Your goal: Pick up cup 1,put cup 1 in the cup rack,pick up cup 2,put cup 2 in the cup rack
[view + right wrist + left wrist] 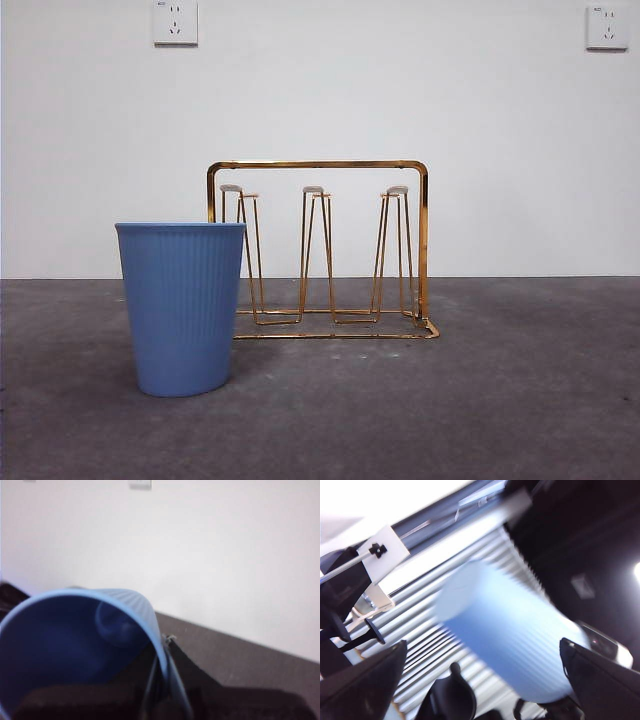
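Cup 2 (pixel 183 305), a ribbed light-blue tumbler with no speck showing, stands upright on the table at front left. Just behind and to its right is the gold cup rack (pixel 318 165), its white-tipped prongs bare. No arm appears in the front view. My right gripper (pixel 162 652) is shut on the rim of cup 1 (pixel 65 640), which is tipped with its mouth toward the wrist camera. The left wrist view shows this same cup 1 (pixel 510 635), blurred, in the air. My left gripper (pixel 482 647) is open and its jaws do not touch the cup.
The dark grey table (pixel 500 400) runs back to a white wall with two sockets (pixel 175 22) (pixel 607 27). A dark arm (pixel 580 540) and window blinds (pixel 445 560) fill the left wrist view behind the cup.
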`<state>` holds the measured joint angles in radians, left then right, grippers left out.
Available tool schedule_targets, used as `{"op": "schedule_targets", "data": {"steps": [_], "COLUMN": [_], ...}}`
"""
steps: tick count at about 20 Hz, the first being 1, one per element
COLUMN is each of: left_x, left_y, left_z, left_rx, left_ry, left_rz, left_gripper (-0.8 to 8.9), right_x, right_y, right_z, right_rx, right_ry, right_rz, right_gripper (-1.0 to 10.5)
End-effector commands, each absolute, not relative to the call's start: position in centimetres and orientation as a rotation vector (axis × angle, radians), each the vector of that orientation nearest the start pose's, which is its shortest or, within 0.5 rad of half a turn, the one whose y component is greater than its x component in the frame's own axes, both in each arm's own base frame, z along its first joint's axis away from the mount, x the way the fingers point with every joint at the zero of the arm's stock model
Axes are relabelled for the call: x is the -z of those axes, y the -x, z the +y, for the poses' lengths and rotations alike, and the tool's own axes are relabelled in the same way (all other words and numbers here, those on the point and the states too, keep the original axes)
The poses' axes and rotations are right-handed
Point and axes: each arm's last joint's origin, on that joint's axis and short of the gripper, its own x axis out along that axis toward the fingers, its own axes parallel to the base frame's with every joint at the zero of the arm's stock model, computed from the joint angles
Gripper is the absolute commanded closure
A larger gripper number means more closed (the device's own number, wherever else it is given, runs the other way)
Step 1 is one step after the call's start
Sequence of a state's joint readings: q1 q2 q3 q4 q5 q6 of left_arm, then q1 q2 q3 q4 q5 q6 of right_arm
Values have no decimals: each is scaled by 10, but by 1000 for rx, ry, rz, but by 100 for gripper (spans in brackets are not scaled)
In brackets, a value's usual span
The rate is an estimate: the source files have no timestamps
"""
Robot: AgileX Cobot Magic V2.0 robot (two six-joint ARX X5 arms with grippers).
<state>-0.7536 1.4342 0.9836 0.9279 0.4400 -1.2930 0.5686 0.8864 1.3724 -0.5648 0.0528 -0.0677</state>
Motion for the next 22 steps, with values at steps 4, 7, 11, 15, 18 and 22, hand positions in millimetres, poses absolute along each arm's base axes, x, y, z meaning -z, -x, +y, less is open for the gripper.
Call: {"op": "schedule_targets", "data": {"steps": [4,7,11,15,18,22], "left_x": [-355,-356,-356,-357,-357,-358], "left_y": [-224,-224,-224,-225,-224,-224], "left_z": [-226,-225,-225,-224,-224,-223], "left_rx": [1265,1270,1253,1253,1256,1267], "left_ry": [1276,1286,1297,1298,1297,1299], "left_rz": [281,266,253,247,243,226], "left_gripper": [168,168,168,168,221,378], "right_x": [-467,-464,-462,-459,-455,-454], "right_y": [-128,-136,-145,-147,-151,-151], "right_z": [81,88,99,109,114,114], "right_rx": [-560,-587,-632,-670,-675,-670], "right_ry": [106,107,106,116,125,129], "right_rz": [48,58,59,78,101,114], "right_gripper": [959,959,959,959,959,959]}}
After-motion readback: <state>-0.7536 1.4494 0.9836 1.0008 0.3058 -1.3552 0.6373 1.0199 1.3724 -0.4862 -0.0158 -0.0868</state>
